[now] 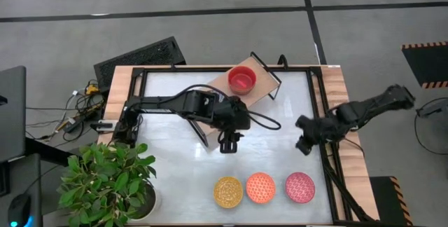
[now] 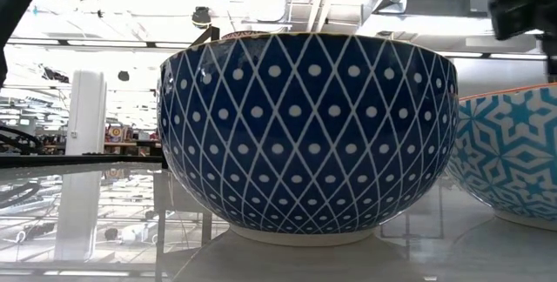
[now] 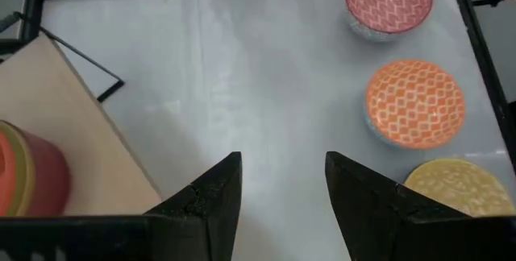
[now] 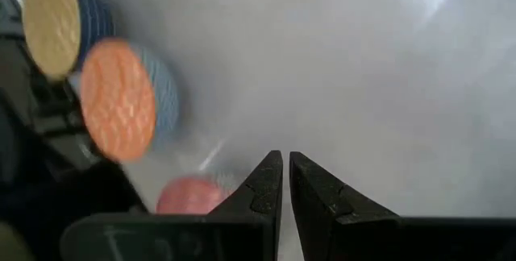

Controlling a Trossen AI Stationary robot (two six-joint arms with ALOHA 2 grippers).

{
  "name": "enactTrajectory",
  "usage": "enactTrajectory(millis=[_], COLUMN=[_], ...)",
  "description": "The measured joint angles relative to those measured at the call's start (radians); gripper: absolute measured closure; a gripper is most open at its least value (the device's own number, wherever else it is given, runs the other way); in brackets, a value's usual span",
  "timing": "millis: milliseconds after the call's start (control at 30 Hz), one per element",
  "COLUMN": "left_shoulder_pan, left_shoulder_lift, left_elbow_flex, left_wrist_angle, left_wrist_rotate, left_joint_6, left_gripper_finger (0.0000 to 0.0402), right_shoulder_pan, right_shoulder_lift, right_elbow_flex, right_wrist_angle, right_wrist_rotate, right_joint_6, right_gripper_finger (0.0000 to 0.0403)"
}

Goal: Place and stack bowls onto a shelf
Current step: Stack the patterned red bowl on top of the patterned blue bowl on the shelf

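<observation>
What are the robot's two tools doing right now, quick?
Left tool: open, holding nothing, above the white table.
Right tool: closed, holding nothing, at the table's right side.

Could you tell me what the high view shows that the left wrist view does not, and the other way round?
Only the high view shows both arms: the left hand over the middle of the table, the right hand nearer the table's right edge, plus a potted plant and the whole shelf. Only the left wrist view shows the left hand's open fingers close up, with nothing between them. Both show the yellow bowl, orange bowl and pink bowl in a row, and the red bowl on the shelf.
</observation>
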Motion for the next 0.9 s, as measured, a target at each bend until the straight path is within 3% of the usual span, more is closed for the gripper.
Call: enactTrajectory(millis=[100, 200, 300, 567, 900], left_shoulder_pan=[0.001, 0.0, 0.0, 0.001, 0.001], left_shoulder_lift=[0.0, 0.0, 0.0, -0.013, -0.016], left_elbow_flex=[0.0, 0.0, 0.0, 0.0, 0.0], left_wrist_angle=[-0.021, -0.062, -0.088, -0.108, -0.158], left_wrist_rotate=[0.0, -0.001, 0.0, 0.0, 0.0], left_joint_6=[0.022, 0.044, 0.063, 0.129, 0.131], left_gripper_finger=[0.0236, 0.0236, 0.0236, 0.0236, 0.0236], right_shoulder_pan=[0.138, 0.256, 0.345, 0.449, 0.47], right_shoulder_lift=[0.023, 0.057, 0.119, 0.299, 0.512], right_elbow_flex=[-0.004, -0.003, -0.003, 0.044, 0.147], right_wrist_angle=[0.125, 0.272, 0.307, 0.307, 0.113], right_wrist_rotate=[0.04, 0.144, 0.203, 0.174, 0.05], right_joint_6=[0.12, 0.187, 0.237, 0.335, 0.337], right_gripper_finger=[0.0349, 0.0354, 0.0374, 0.0385, 0.0385])
